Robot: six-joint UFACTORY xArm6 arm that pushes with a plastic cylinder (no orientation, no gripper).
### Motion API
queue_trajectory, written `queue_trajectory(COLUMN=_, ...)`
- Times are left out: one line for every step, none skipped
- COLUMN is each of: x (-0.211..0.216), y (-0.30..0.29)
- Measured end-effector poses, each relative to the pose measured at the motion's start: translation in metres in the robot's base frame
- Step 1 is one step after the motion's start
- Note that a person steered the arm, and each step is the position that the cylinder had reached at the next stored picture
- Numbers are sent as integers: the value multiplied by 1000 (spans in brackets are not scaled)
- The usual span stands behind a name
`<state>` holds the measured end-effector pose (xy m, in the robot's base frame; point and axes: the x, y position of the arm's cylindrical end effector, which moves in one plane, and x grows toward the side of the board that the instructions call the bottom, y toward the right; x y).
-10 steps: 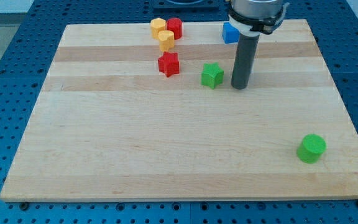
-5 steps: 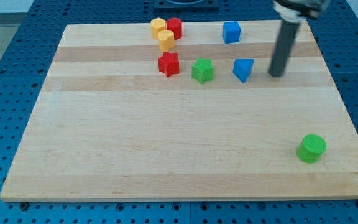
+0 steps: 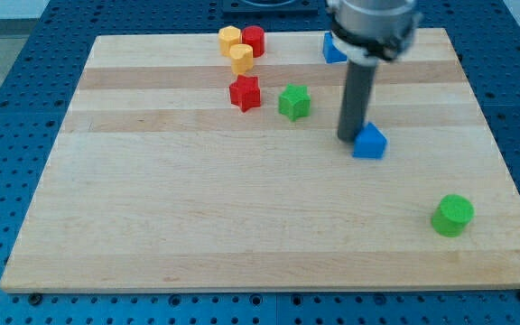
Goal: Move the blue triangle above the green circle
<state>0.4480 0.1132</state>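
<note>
Touching my tip (image 3: 348,137), the blue triangle (image 3: 369,143) points toward the view's top; no claw shows.

All blocks lie on the counter (image 3: 197,199). My tip (image 3: 348,137) touches down just left of the blue triangle (image 3: 369,142), at its upper-left edge. The green circle (image 3: 452,216) lies well below and right of that triangle. Green star (image 3: 293,101) is up-left of the tip; red star (image 3: 245,93) just left of it. Two yellow blocks (image 3: 236,51) and a red block (image 3: 255,40) cluster at the view's top. Blue cube (image 3: 331,49) sits partly behind the rod.
</note>
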Motion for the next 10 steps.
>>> queue_trajectory(x=12, y=5)
queue_trajectory(x=-7, y=-11)
queue_trajectory(x=-20, y=-4)
queue_trajectory(x=14, y=31)
queue_trajectory(x=28, y=54)
queue_trajectory(x=30, y=62)
queue_trajectory(x=46, y=76)
queue_trajectory(x=40, y=69)
queue_trajectory(x=-1, y=15)
queue_trajectory(x=-56, y=-42)
